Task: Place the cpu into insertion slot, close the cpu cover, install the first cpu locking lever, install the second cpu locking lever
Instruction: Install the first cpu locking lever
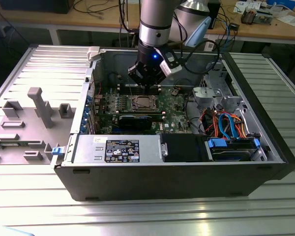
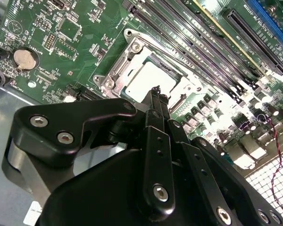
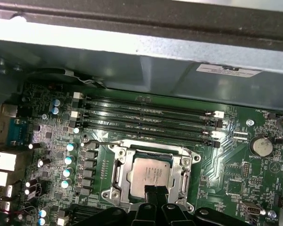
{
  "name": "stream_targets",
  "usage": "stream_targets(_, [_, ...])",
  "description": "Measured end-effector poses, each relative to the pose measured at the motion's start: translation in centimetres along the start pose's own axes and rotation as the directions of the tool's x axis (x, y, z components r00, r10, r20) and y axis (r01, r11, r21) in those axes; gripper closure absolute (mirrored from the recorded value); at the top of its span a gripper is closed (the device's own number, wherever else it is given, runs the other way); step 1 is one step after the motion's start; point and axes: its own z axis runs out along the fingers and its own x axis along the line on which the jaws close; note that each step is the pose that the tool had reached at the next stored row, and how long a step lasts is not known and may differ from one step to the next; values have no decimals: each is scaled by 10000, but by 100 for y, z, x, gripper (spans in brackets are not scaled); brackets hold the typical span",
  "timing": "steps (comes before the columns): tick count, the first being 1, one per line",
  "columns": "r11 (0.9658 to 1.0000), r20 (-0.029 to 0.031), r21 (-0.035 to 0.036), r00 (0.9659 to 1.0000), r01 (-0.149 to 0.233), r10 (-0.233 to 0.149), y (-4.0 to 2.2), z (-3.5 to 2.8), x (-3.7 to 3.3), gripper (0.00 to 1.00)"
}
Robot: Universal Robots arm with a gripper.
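Your claw (image 3: 155, 190) is pinched closed, empty, tips right above one edge of the cpu (image 3: 150, 173), seated in the insertion slot (image 3: 117, 175).

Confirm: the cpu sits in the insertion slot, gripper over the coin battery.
Wrong on the gripper: the first wrist view shows it at the edge of the cpu, not over the coin battery. The cpu does sit in the insertion slot.

Exterior view raised, looking down into open computer case (image 1: 177, 182), both wrist views close over motherboard (image 3: 226, 175) (image 2: 61, 61), all sharing the cpu (image 1: 143, 102) (image 3: 150, 174) (image 2: 146, 80)
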Motion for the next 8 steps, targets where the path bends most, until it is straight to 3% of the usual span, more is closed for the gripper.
stream_targets(8, [9991,1,18,9991,435,-435,0,0,0,89])
